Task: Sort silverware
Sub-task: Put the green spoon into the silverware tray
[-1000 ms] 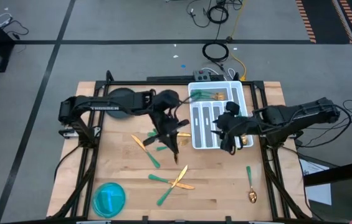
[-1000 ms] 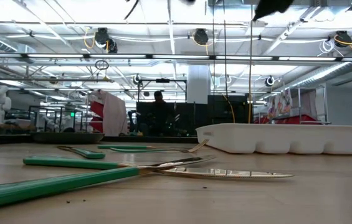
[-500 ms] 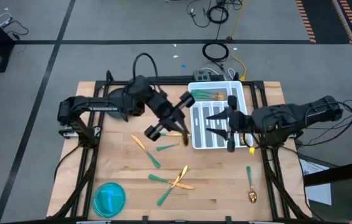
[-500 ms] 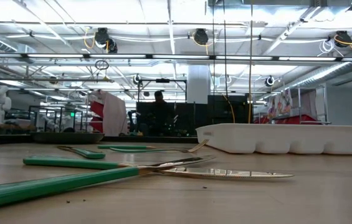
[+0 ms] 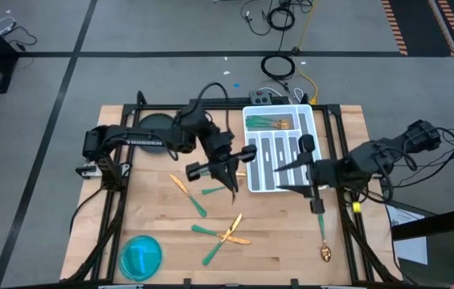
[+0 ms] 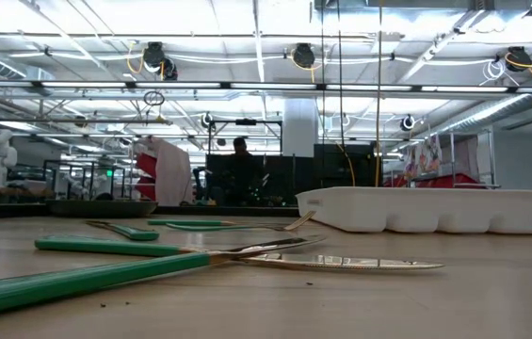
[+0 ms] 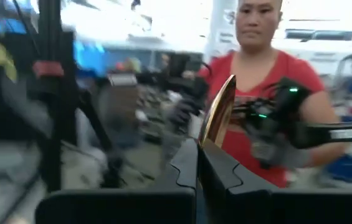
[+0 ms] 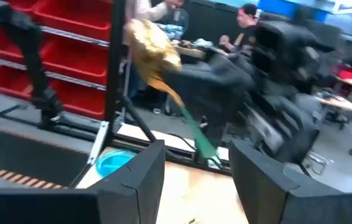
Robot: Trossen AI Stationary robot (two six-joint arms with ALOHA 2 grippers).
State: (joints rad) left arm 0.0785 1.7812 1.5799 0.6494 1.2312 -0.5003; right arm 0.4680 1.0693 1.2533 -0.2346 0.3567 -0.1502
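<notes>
High view: left gripper (image 5: pixel 228 178), clamped on a gold-headed spoon (image 7: pixel 218 112), has backed off the white tray (image 5: pixel 279 109), while right gripper (image 5: pixel 295 177) (part open and empty) has swung to the tray's right edge, so the spoon doesn't look sorted yet.

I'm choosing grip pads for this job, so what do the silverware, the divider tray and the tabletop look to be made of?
The silverware: shiny gold heads that mirror the lights, likely polished metal; matte teal-green handles, perhaps plastic or coated. The tray: opaque white with rounded moulded edges, probably plastic. The table: pale strips with visible grain, apparently butcher-block wood with a smooth finish.
</notes>
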